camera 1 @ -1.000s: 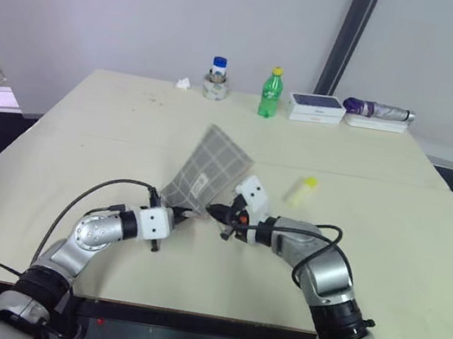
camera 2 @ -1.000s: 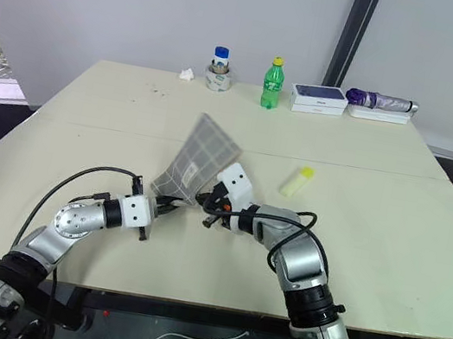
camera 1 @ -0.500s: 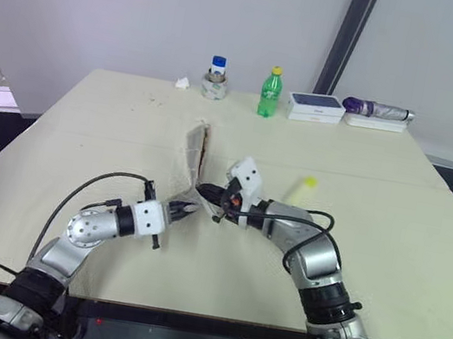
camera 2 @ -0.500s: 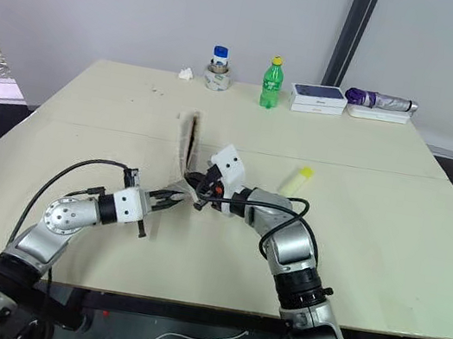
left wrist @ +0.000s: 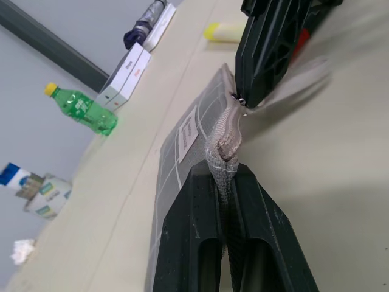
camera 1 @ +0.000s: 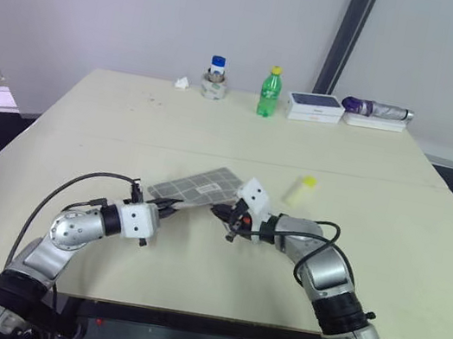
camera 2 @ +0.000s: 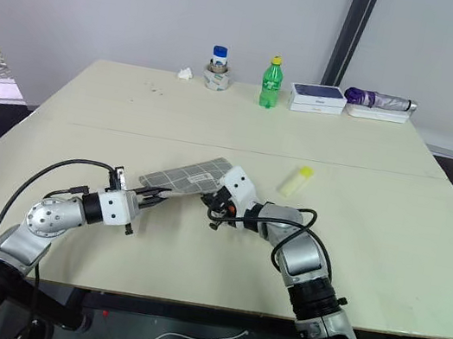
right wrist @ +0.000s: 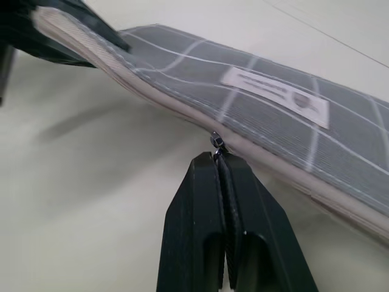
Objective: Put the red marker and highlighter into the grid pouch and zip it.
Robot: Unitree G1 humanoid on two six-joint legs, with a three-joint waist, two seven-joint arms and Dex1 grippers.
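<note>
1. Grey grid pouch (camera 1: 195, 189) hangs just above the table (camera 1: 83, 135), its end clamped in the left pincer (left wrist: 223, 182).
2. Right pincer (right wrist: 220, 167), closed on the zipper pull (right wrist: 216, 142), should draw steadily along the seam.
3. Highlighter (camera 1: 300, 190) lies outside.

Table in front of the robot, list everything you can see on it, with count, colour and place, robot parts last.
grid pouch: 1, grey with white lines, centre, held between both grippers
highlighter: 1, yellow, right of pouch
soda bottle: 1, green, far edge
tape roll with blue-capped bottle: 1, far edge
crumpled tissue: 1, white, far edge
boxes: at least 2, white, far edge
umbrella: 1, purple and grey, far right
table: 1, beige
left gripper: jaws shut on pouch end
right gripper: jaws shut on zipper pull
</note>
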